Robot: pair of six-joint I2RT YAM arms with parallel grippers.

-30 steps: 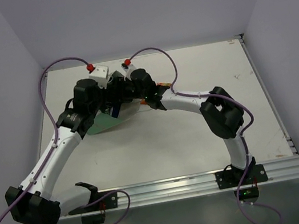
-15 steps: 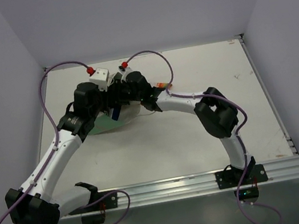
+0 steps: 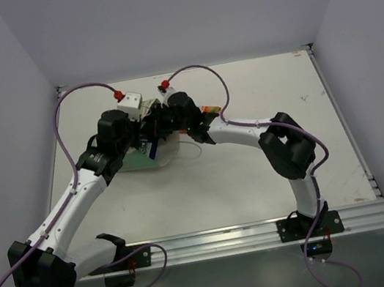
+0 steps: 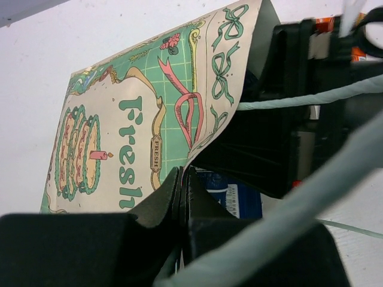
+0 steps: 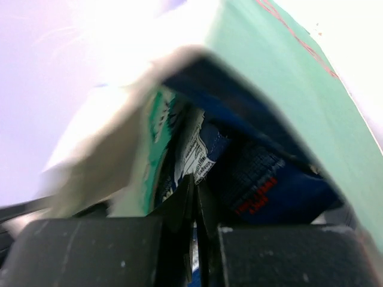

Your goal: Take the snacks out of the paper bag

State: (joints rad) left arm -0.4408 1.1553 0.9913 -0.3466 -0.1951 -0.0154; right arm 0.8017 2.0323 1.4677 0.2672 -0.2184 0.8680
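Observation:
The mint-green paper bag lies on its side at the table's back left, its printed face showing in the left wrist view. My left gripper is shut on the bag's edge at the mouth. My right gripper reaches inside the bag and is shut on the edge of a dark blue and white snack packet. A second dark blue packet lies beside it, under the green bag wall. A blue packet shows at the mouth. Both fingertips are hidden from the top camera.
An orange packet lies on the table just right of my right wrist. The right arm's black body crowds the bag's mouth. The bag's thin handle cord runs across it. White walls close in the back and sides.
My right gripper has gone from open to shut inside the bag. Both wrists and the bag's mouth have shifted slightly.

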